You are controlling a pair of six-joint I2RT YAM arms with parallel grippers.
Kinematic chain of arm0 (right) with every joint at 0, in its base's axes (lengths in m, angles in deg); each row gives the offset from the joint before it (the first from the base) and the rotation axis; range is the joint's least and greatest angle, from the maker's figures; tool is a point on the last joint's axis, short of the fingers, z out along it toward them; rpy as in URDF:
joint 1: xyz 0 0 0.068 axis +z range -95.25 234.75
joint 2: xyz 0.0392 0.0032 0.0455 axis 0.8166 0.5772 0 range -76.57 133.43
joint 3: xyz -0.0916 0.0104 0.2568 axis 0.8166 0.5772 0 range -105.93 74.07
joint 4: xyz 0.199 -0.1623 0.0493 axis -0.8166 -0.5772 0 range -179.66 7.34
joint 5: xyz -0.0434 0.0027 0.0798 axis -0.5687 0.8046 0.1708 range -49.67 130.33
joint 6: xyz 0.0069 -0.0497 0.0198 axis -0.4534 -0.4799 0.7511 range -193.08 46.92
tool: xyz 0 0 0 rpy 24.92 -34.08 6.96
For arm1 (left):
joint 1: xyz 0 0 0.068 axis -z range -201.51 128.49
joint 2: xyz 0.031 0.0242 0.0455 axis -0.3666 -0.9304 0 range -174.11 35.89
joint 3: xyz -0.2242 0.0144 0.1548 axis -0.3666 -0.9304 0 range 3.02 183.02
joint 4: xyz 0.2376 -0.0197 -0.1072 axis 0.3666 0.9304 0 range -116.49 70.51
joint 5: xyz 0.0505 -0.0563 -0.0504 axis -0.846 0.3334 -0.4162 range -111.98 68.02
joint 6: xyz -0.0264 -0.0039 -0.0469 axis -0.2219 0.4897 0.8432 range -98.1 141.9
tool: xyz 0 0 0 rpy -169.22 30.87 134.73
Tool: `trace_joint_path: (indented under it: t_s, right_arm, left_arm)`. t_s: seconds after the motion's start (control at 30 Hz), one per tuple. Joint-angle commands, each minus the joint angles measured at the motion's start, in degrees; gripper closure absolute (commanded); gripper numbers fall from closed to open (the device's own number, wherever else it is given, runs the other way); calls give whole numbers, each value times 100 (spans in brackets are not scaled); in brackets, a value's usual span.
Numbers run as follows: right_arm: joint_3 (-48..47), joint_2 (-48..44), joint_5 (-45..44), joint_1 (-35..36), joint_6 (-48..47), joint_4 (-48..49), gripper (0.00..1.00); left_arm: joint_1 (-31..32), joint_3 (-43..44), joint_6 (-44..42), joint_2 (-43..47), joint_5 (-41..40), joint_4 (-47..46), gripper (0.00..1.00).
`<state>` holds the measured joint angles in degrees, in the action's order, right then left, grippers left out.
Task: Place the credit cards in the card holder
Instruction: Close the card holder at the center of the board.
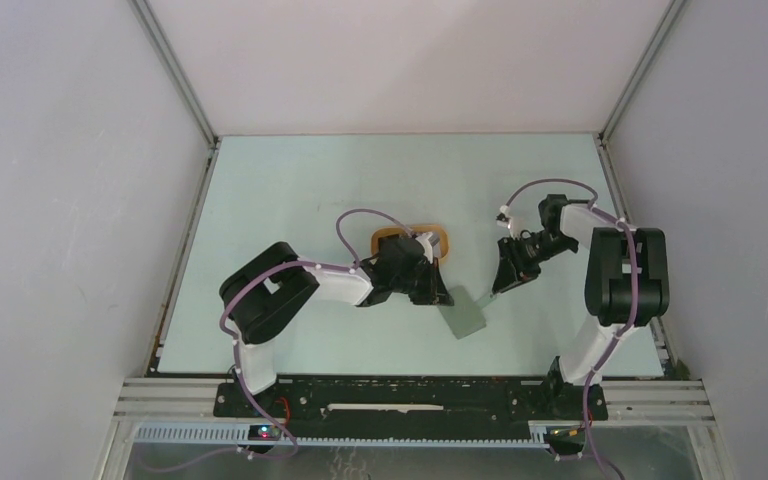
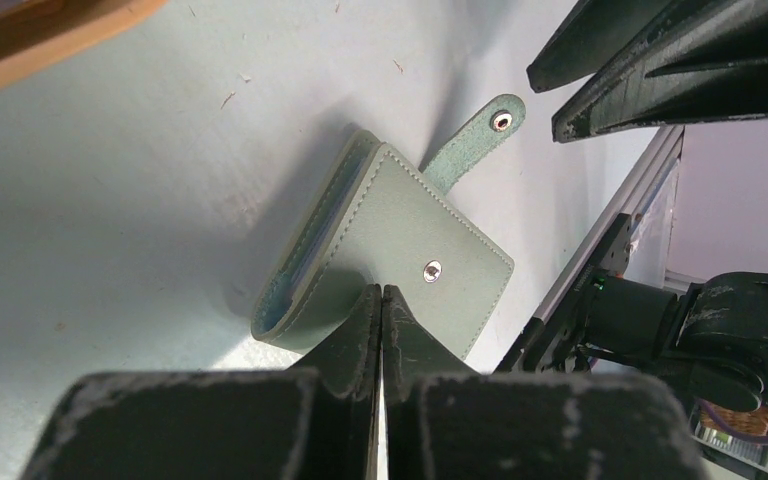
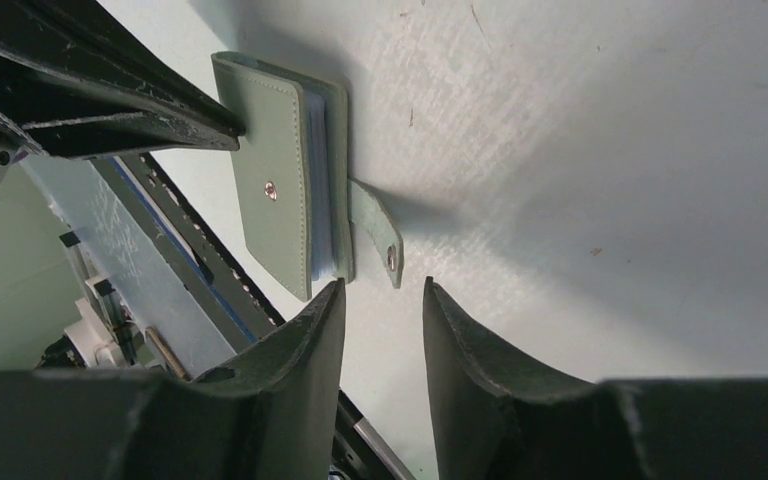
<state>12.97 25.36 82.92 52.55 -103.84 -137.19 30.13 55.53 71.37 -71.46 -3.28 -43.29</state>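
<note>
left pincer [image 2: 380, 293] together, tips on card holder [image 2: 400, 220] | right pincer [image 3: 382, 290] apart, empty, by snap tab [image 3: 372, 222] | next: pinch tab, peel slowly

Card holder [image 1: 463, 318] flanked
Left gripper [image 1: 442, 297] blocks its left, right gripper [image 1: 500, 287] its right; toward the table's [image 1: 290, 200] near edge, open.

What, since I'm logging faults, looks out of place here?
On the card holder, the snap tab sticks out loose sideways, unfastened from the button. Nothing looks spilled or damaged.
</note>
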Motion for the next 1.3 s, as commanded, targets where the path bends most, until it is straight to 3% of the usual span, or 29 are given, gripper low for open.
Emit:
trace_joint_path:
  t_s: [0.0,0.67,1.03,1.27]
  right_arm:
    - [-277,178,228,-50,4,-179,59]
    - [-449,703,465,-97,-84,-442,77]
    - [-473,633,572,-97,-163,-523,100]
    - [-465,148,1091,-68,-519,-706,100]
  left_arm:
    - [48,144,-201,-47,-61,195,98]
    - [49,192,-192,-114,19,190,98]
    - [57,210,-192,-126,30,212,98]
    - [50,222,-143,-86,28,212,99]
